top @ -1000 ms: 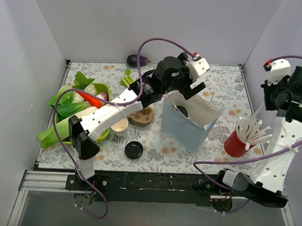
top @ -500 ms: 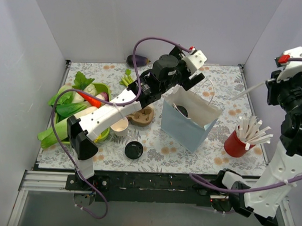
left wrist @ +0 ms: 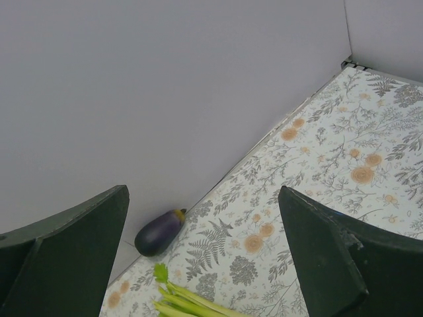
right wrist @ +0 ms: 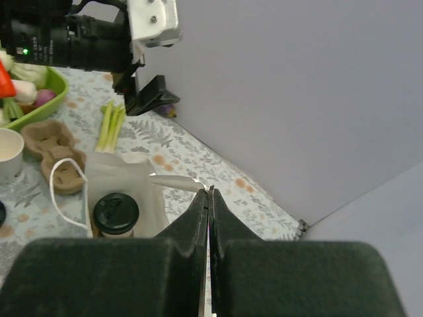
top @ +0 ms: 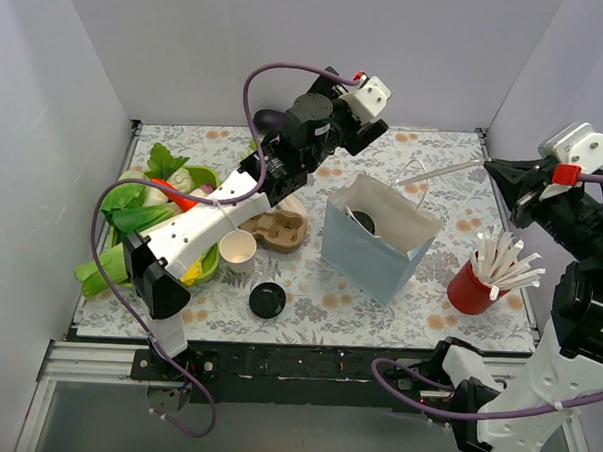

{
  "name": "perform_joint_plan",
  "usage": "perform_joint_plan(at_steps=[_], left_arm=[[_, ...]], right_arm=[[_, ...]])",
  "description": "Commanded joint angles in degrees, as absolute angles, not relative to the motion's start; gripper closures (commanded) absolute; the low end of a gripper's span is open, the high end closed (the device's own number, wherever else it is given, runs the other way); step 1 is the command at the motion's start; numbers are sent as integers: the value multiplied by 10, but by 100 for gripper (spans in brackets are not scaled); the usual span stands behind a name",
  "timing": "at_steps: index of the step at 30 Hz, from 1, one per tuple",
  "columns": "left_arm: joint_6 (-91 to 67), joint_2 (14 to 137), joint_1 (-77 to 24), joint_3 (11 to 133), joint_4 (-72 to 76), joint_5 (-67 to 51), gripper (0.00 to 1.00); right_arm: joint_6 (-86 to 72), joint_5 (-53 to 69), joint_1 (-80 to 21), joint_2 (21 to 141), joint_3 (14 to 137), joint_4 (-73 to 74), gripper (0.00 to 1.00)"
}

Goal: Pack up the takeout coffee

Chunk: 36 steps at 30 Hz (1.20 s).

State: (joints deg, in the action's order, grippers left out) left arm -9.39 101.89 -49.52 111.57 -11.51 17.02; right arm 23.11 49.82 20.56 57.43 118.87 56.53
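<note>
The takeout coffee stands upright inside an open pale blue paper bag near the middle of the floral table. The left hand hangs wide open and empty above the table's far edge, near an eggplant. The right hand is pinched closed on a white straw, held in the air near the bag.

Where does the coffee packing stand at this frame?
Done: the takeout coffee sits upright inside the paper bag. In hand: the right end effector is shut on a white straw, held in the air. The left end effector is open and empty. Left: probably dropping the straw into the bag.
</note>
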Motion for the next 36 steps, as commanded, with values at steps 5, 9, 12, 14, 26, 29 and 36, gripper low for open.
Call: perform_joint_plan(at_steps=[5,9,12,14,26,29,36], left_arm=[[-79,977,-492,1118,-105,183,2],[-78,975,-492,1111,-106,180,2],[-79,974,-491,1107,-106,180,2],[-80,975,-491,1107,-107,179,2],[-168,1005,-456,1194,-139,189,2],[-195,1020,-438,1224,-152,188,2],[-258,1007,-359,1214,-202,144,2]], right_arm=[[275,584,207,591,1110,627,99],[300,582,207,612,1076,664,87],[308,577,207,631,1079,688,56],[301,573,207,635,1082,686,47],[6,425,207,629,999,446,30],[-22,292,207,642,976,412,27],[74,21,207,707,1032,429,6]])
